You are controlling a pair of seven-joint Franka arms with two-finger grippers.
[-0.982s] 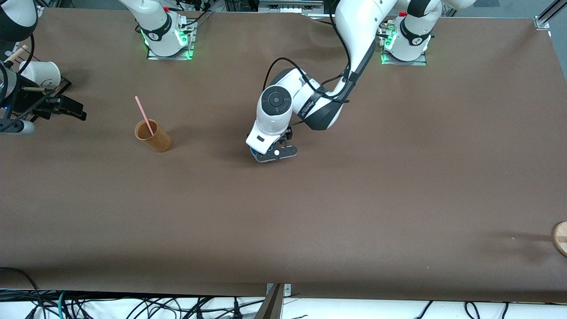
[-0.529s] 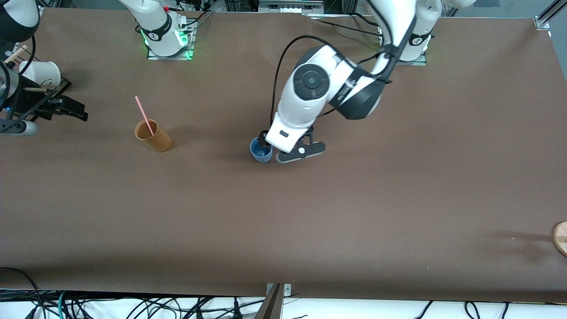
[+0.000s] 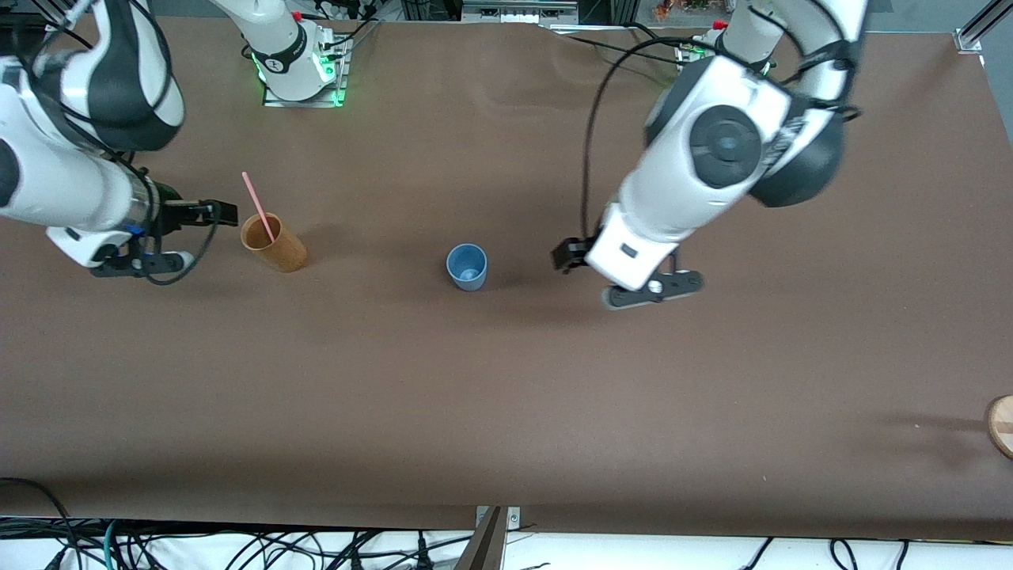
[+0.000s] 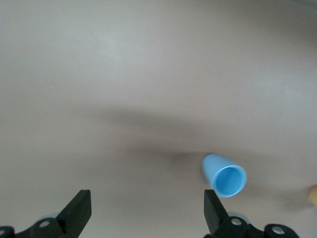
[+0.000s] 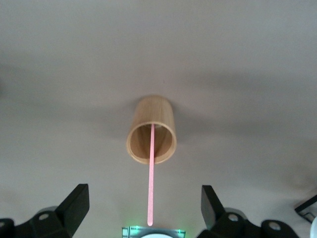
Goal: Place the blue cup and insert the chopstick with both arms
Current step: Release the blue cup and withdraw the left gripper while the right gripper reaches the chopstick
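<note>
The blue cup (image 3: pixel 467 267) (image 4: pixel 225 176) stands upright and alone in the middle of the table. My left gripper (image 3: pixel 609 274) (image 4: pixel 147 210) hangs open and empty over the table beside the cup, toward the left arm's end. The pink chopstick (image 3: pixel 257 201) (image 5: pixel 151 173) leans inside a tan wooden cup (image 3: pixel 275 244) (image 5: pixel 153 126) toward the right arm's end. My right gripper (image 3: pixel 195 236) (image 5: pixel 143 206) is open and empty, still high above the table, its jaws facing the chopstick's upper end.
A round wooden disc (image 3: pixel 1001 424) shows at the table's edge at the left arm's end, nearer the front camera. The right arm's green-lit base (image 3: pixel 299 65) stands along the table's edge farthest from the front camera.
The left gripper has risen off the blue cup and swung toward the left arm's end, leaving the cup standing. The right arm has come in from the table's end toward the tan cup.
</note>
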